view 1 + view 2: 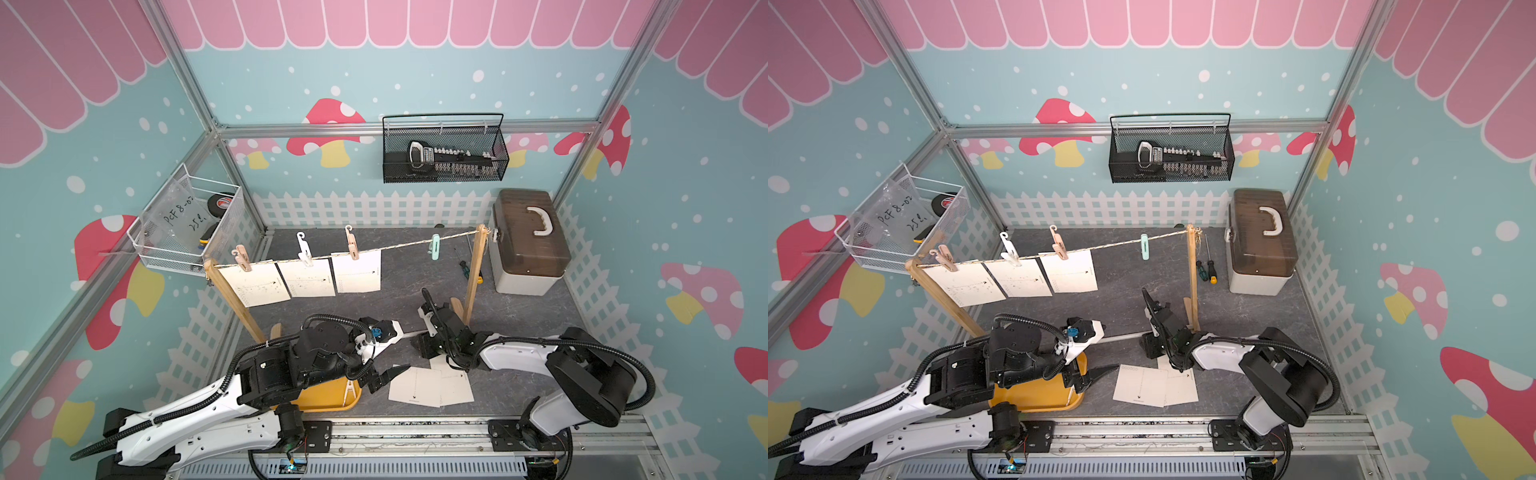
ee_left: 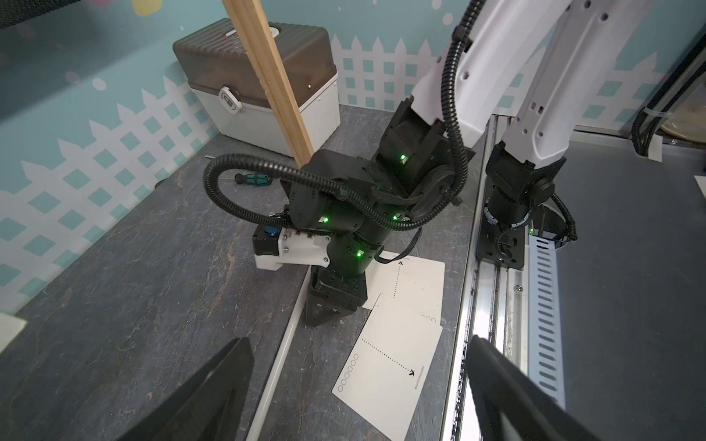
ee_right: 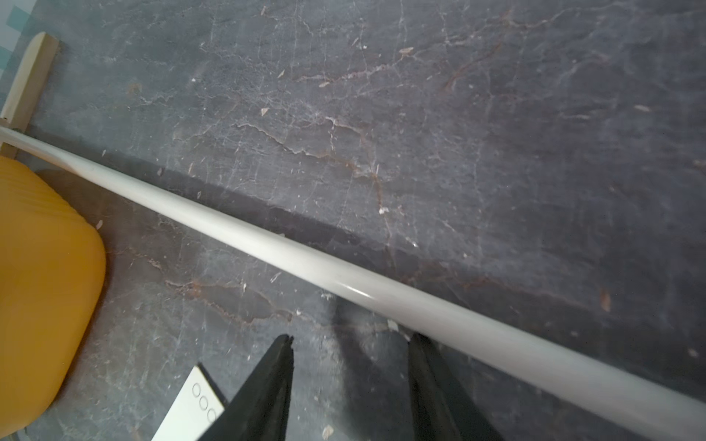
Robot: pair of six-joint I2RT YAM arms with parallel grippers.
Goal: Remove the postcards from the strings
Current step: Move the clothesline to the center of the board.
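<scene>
Three postcards (image 1: 254, 284) (image 1: 306, 279) (image 1: 357, 271) hang from the string (image 1: 407, 245), each held by a clothespin. A teal clothespin (image 1: 435, 247) sits on the string with no card. Two more postcards (image 1: 415, 386) (image 1: 455, 384) lie overlapping on the table; the left wrist view shows them too (image 2: 389, 370). My left gripper (image 1: 384, 378) (image 2: 359, 339) hovers open just left of them, holding nothing. My right gripper (image 1: 422, 347) (image 3: 351, 343) points down at the table beside the white rod (image 3: 344, 278), open and empty, with a card corner (image 3: 191, 408) next to one finger.
A yellow tray (image 1: 328, 395) lies under my left arm. Wooden posts (image 1: 473, 274) (image 1: 232, 295) carry the string. A lidded toolbox (image 1: 528, 245) and screwdrivers (image 1: 465, 270) stand at the back right. Wire baskets (image 1: 444, 149) (image 1: 187, 224) hang on the walls.
</scene>
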